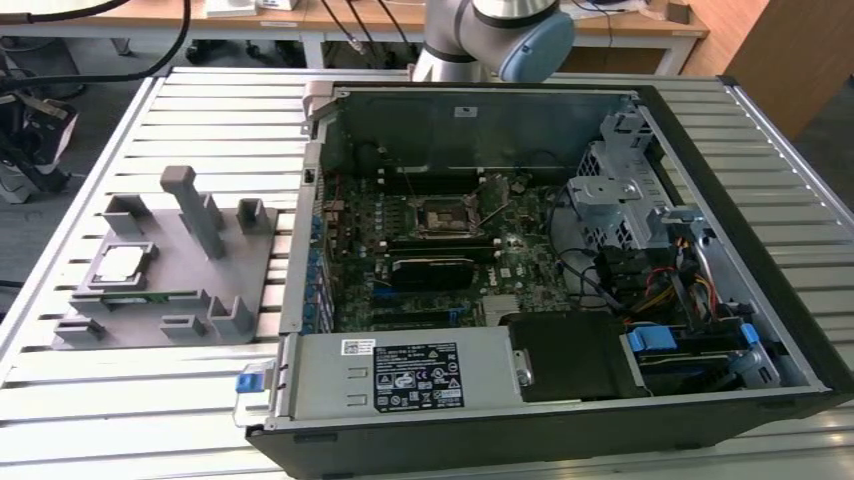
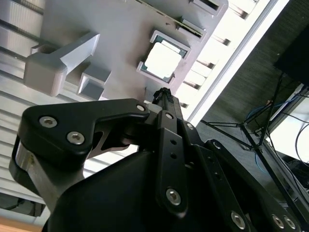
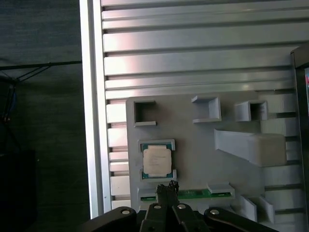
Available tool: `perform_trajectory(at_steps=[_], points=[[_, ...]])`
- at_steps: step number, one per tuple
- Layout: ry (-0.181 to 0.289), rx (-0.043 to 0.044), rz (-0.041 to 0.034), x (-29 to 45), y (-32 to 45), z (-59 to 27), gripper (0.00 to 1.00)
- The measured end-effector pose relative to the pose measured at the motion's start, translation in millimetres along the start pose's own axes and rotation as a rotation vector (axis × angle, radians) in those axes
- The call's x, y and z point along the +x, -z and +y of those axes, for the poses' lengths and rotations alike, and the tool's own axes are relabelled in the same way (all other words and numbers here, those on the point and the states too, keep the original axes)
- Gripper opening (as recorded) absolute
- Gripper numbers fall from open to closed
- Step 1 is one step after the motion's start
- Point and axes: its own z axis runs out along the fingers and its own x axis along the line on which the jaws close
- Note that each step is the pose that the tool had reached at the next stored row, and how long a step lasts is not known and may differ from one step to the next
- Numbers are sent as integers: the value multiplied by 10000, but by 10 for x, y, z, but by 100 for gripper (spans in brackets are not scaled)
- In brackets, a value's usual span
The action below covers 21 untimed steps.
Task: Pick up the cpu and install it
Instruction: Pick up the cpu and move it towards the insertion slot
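Observation:
The cpu (image 1: pixel 120 265), a small square chip with a silvery top, lies flat in a shallow pocket of the grey holder block (image 1: pixel 174 300) at the exterior view's left. Both wrist views look down on it: cpu (image 3: pixel 157 161), cpu (image 2: pixel 163 60). My gripper (image 3: pixel 167 186) hangs well above the holder, its tips close to the cpu's edge in the picture. In the second wrist view the gripper (image 2: pixel 164 93) has its two black fingers pressed together with nothing between them. The black-framed socket (image 1: pixel 441 218) sits uncovered on the motherboard inside the open case (image 1: pixel 747 200).
A green memory stick (image 3: pixel 193 194) lies in a slot of the holder beside the cpu. Grey posts (image 1: pixel 194 205) and small brackets rise from the holder. The slatted metal table (image 1: pixel 160 400) ends just past the holder. The arm's base (image 1: pixel 487 40) stands behind the case.

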Motion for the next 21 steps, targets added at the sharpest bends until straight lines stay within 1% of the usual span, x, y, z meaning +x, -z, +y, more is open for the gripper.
perform_trajectory(at_steps=[5,8,13,16,18,21], points=[[0,0,2,36,-21,-4,11],[-1,1,12,49,-31,-5,11],[-1,1,19,66,-69,-8,11],[0,6,-15,67,-115,-10,11],[1,3,-74,69,-140,-10,11],[2,-10,-84,69,-183,-12,11]])
